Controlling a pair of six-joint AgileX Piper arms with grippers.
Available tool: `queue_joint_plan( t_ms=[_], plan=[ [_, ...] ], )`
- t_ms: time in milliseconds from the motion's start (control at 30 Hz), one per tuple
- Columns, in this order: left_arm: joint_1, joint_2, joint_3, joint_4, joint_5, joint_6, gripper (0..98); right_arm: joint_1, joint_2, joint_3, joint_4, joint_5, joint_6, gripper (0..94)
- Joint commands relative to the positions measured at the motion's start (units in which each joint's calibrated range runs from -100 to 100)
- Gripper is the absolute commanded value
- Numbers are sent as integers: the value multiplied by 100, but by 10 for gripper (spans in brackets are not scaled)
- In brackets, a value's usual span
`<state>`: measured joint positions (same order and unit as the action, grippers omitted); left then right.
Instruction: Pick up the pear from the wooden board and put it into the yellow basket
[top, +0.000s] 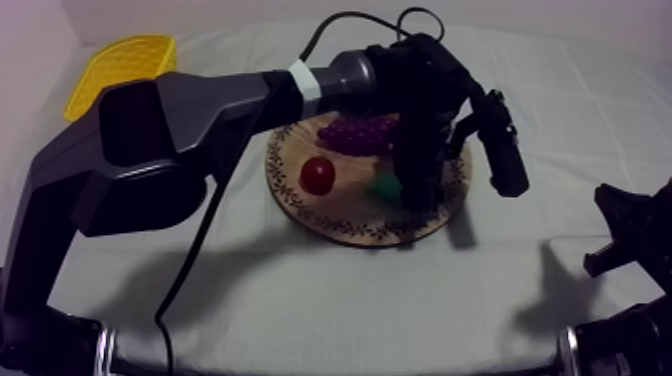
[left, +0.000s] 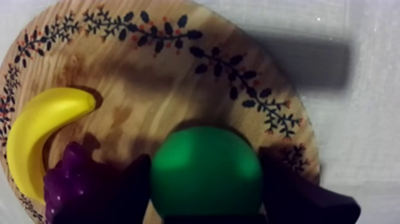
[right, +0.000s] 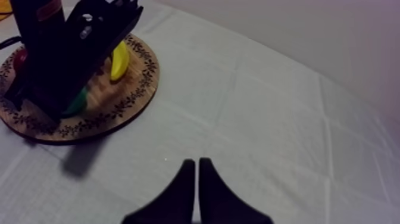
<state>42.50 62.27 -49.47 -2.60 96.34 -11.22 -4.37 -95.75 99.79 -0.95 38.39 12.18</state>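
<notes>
Left wrist view shows me the pear sitting on the wooden board, my left jaws closing in on its two sides, with the bunch of grapes just beside and the banana past them. On top view the yellow basket stands at the far left corner of the counter, well apart from the board. My right jaws lie pressed together over the bare counter.

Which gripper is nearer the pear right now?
Left. The left gripper is at the pear, jaws closing round it on the board. The right gripper sits shut over the cloth at the table's right side, well off the board.
</notes>
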Motion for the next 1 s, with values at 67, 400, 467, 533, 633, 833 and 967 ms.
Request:
queue_joint_plan(
  t_ms=[67,400,467,533,633,833,967],
  plan=[
    [0,-115,114,-15,7,57,551,0,-1,-1,0,0,0,3],
    [-77,-1341,895,-66,-4,321,507,0,-1,-1,0,0,0,3],
    [-111,-1731,1091,-69,-5,394,504,0,-1,-1,0,0,0,3],
    [-148,-2125,1295,-76,-6,454,507,0,-1,-1,0,0,0,3],
    [-214,-2697,1560,-95,-8,529,520,0,-1,-1,0,0,0,3],
    [-399,-3748,2015,-205,0,671,528,0,-1,-1,0,0,0,3],
    [-618,-4375,2277,-300,88,749,526,0,-1,-1,0,0,0,3]
  ],
)
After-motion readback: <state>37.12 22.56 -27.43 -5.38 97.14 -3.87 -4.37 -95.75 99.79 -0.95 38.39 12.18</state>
